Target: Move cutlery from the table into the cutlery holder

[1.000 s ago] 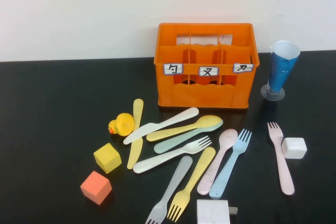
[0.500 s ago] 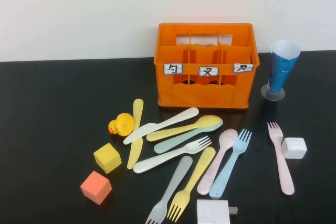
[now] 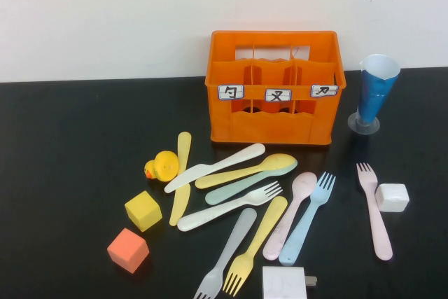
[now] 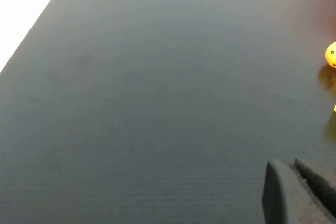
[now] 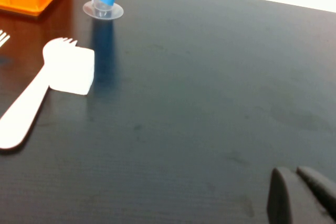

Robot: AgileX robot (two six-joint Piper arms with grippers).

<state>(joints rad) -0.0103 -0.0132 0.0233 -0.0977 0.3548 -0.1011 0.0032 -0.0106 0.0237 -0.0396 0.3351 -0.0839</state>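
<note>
The orange cutlery holder (image 3: pixel 274 89) stands at the back of the black table (image 3: pixel 70 173), its three compartments looking empty. Several pieces of cutlery lie in front of it: a white knife (image 3: pixel 213 167), yellow spoon (image 3: pixel 245 171), white fork (image 3: pixel 227 206), yellow knife (image 3: pixel 181 176), grey fork (image 3: pixel 227 251), yellow fork (image 3: pixel 255 243), pink spoon (image 3: pixel 290 215), blue fork (image 3: pixel 308 216) and a pink fork (image 3: pixel 374 208) apart on the right. Neither gripper shows in the high view. My left gripper (image 4: pixel 291 169) is shut over bare table. My right gripper (image 5: pixel 294 174) is shut, away from the pink fork (image 5: pixel 31 103).
A yellow duck (image 3: pixel 162 166), yellow cube (image 3: pixel 143 210) and orange cube (image 3: pixel 128 249) sit left of the cutlery. A white cube (image 3: pixel 392 197) touches the pink fork. A white block (image 3: pixel 285 282) lies at the front edge. A blue cone cup (image 3: pixel 374 99) stands right of the holder.
</note>
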